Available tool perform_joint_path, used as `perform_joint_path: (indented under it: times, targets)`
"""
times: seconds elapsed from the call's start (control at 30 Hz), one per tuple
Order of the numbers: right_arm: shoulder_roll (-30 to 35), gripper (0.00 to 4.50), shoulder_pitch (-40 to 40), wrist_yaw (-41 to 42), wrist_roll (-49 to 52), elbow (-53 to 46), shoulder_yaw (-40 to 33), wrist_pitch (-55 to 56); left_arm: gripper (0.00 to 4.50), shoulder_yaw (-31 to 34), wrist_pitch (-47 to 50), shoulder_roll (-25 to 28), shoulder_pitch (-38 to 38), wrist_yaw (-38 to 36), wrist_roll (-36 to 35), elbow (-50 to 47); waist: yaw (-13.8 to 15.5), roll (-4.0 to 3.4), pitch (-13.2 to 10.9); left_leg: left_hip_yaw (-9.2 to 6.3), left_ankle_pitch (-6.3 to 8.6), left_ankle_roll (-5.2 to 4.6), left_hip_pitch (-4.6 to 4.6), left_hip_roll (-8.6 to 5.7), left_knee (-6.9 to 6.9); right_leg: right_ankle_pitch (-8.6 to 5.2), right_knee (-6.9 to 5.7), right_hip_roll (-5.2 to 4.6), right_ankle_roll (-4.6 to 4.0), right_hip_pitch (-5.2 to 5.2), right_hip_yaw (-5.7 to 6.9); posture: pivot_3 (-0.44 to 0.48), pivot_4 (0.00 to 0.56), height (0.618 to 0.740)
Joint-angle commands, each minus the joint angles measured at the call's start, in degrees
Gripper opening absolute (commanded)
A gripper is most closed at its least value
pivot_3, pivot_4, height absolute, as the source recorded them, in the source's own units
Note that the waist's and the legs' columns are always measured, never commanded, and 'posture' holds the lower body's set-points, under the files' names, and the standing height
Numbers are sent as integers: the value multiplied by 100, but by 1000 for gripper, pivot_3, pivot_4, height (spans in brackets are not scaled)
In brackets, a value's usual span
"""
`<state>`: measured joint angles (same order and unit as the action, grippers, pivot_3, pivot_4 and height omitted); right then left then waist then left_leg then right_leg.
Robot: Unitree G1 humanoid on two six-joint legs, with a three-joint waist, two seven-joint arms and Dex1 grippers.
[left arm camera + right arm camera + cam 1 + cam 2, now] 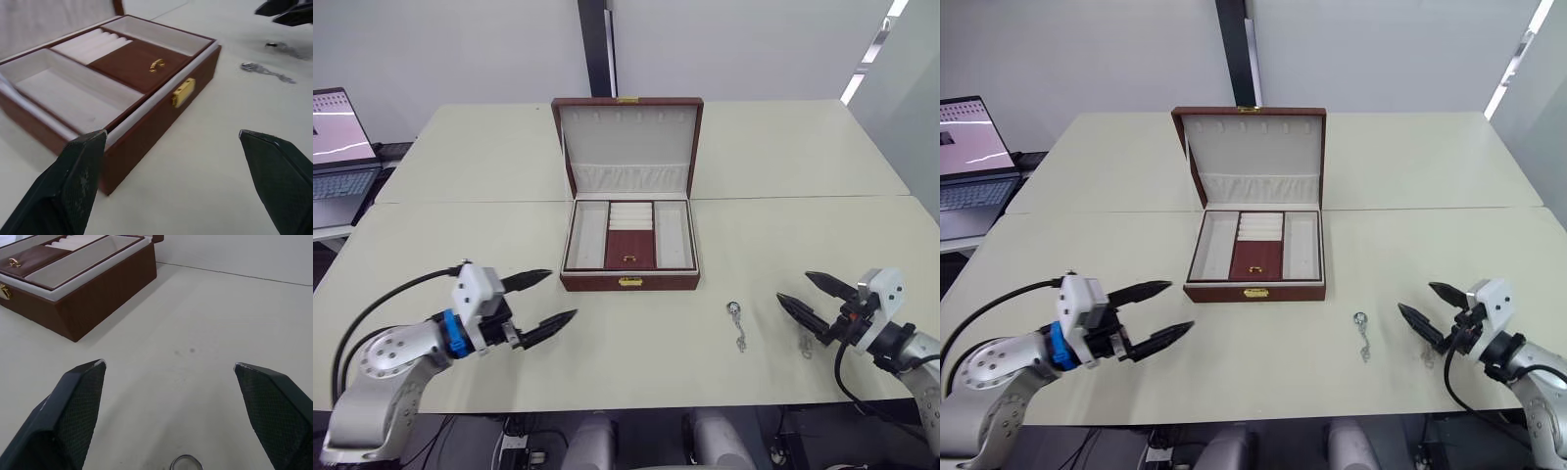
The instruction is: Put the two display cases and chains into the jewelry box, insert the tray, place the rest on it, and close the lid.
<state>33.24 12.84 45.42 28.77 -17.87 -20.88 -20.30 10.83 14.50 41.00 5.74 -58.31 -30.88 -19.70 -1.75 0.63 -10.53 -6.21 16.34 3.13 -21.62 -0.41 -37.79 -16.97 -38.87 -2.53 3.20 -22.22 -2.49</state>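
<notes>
**Open jewelry box with tray seated, two chains on the table, both grippers spread and empty**

Head camera views: The jewelry box [629, 247] stands open in the middle of the pale table [489, 157], its gold clasp facing the robot. The lid [626, 147] stands upright behind it, with cream lining, a gathered pocket and a row of small hooks. The tray [628, 235] sits inside the box: cream sections left and right, ridged ring rolls at the back of the middle section and a brown flap with a small gold pull in front of them. A silver chain [737, 324] with a ring end lies on the table in front of the box and to its right, well clear of it. A second chain [805, 343] lies further right, just below the right gripper [811, 293], whose fingers are spread apart and hold nothing. The left gripper [548, 298] hovers in front of the box's left corner, fingers also spread wide and empty. A laptop [337, 147] sits at the far left edge.

Left wrist view: The two black fingers [73, 186] stand wide apart, nothing between them. The box's front corner lies close ahead, showing the clasp, the tray's cream sections and the brown flap. Both chains lie on the table beyond it, with the other gripper's dark tips above them.

Right wrist view: The fingers [68, 416] are wide apart over bare table. A silver ring end of a chain [185, 462] lies between them at the picture's edge. The box's right front corner sits off to one side.
</notes>
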Motion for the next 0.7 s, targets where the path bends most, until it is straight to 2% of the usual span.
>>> perform_joint_path:
  times: [0.03,0.3,0.7]
  targets:
    - [-198,4443,445,-317,-175,-483,-73,229,4500,-551,-151,5,-185,-366,93,-262,-8,-1,0,1,0,0,0,0,1,0,0,0,0,0,-1,0,150,740]
    - [-521,4443,1222,-738,-786,-668,104,730,4500,-1206,-281,-42,-674,-823,136,-164,-9,-2,2,6,0,0,7,0,0,0,-1,2,0,3,-8,0,150,740]
    - [-780,4443,1456,-997,-1443,20,527,1445,4500,-1490,-1004,-270,-634,-1126,433,382,-7,0,4,6,0,0,14,2,1,-1,-1,5,0,8,-8,0,150,740]
